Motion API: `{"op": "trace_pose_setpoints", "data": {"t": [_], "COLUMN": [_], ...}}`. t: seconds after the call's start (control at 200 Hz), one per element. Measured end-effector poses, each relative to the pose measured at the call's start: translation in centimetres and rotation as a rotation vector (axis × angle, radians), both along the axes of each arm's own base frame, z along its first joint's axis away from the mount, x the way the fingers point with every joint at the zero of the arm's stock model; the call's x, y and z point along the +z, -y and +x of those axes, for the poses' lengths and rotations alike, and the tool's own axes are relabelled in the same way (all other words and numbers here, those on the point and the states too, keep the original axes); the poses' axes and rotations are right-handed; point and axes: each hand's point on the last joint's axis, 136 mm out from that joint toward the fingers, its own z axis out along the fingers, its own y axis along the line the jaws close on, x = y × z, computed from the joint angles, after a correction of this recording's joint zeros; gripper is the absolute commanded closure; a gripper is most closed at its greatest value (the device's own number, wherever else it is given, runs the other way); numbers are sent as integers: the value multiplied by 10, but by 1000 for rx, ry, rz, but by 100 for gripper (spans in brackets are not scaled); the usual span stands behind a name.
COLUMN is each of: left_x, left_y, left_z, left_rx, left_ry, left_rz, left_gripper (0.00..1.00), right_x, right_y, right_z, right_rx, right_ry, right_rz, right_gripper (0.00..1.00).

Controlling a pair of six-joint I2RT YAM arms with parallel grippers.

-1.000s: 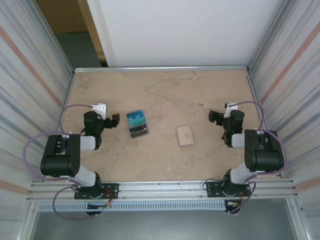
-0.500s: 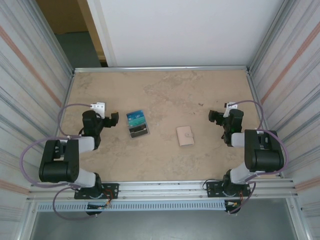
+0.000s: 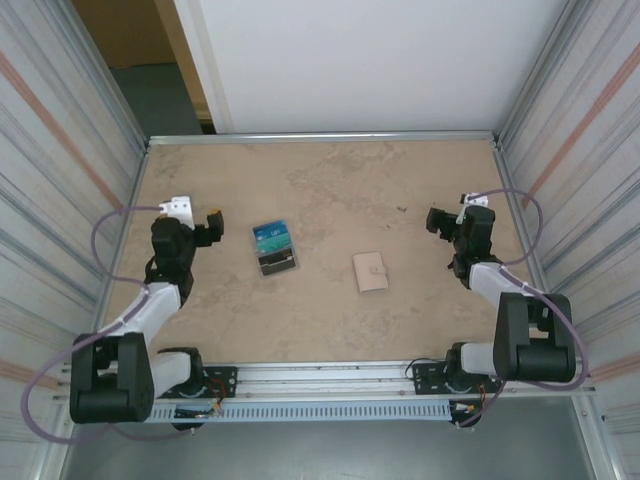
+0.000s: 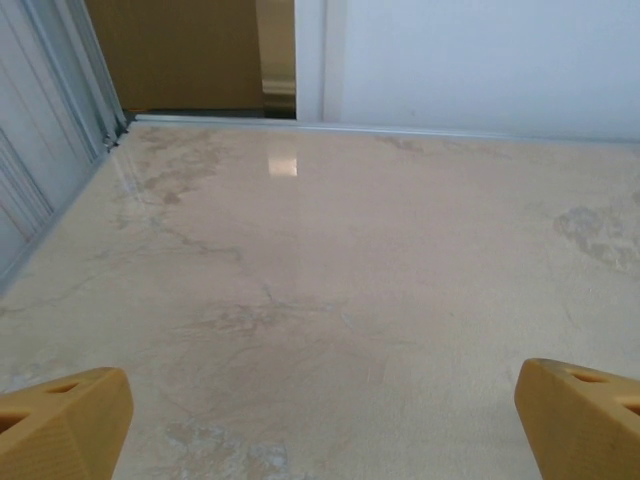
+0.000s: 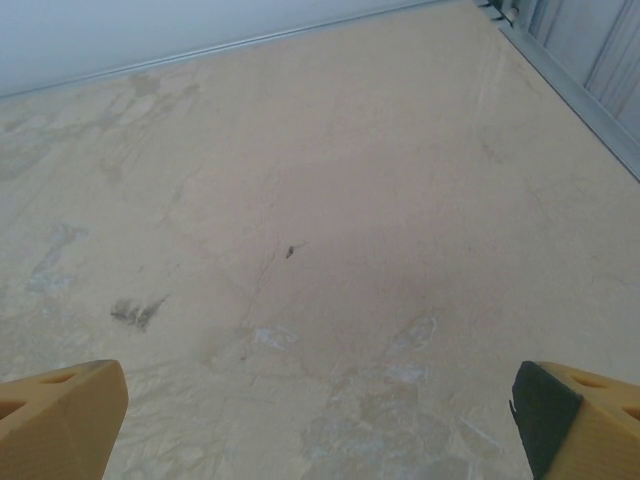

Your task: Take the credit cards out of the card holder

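The card holder (image 3: 371,272), a small beige wallet with a snap tab, lies folded shut on the table right of centre. Left of it lies a flat teal-and-dark rectangle (image 3: 275,248) that looks like overlapping cards; I cannot tell if these are the credit cards. My left gripper (image 3: 217,224) hovers at the table's left side, left of that rectangle, open and empty. Its orange fingertips (image 4: 62,422) stand wide apart over bare table. My right gripper (image 3: 434,220) is at the right side, beyond the card holder, also open with nothing between its fingertips (image 5: 60,415).
The marbled beige table (image 3: 330,190) is framed by a metal rim and corrugated side walls (image 3: 570,150). A white wall stands at the back, with a doorway gap at the back left (image 4: 275,50). Both arm bases sit on the front rail (image 3: 320,380).
Both arms have risen and folded back toward the side walls. The left gripper has drifted left and away, the right one slightly right and away. The card holder and rectangle have not moved.
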Motion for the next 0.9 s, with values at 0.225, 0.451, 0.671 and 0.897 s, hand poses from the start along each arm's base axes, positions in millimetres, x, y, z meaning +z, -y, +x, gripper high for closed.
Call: {"op": "trace_pose_setpoints", "data": {"t": [0.225,0.451,0.671,0.897], "left_x": [26,46,45,31], "left_y": [1,20,79,123], "left_z": [-12,-27,-45,-64], "left_rx": [30,-5,-140,-240], "left_ry": [29,63,23,-49], "left_rz": [-110,-206,-192,-161], "left_gripper": [1,1,1,1], "right_x": [8,-3,-15,-33], "right_y": [-15,-73,-114,-150], "right_z": [-11,-38,-67,-97], "right_rx": [-52,62,156,259], "right_ry": [-100,-243,-352,-468], "right_rz": [63,91,177,171], "right_gripper": [2,2,2,1]}}
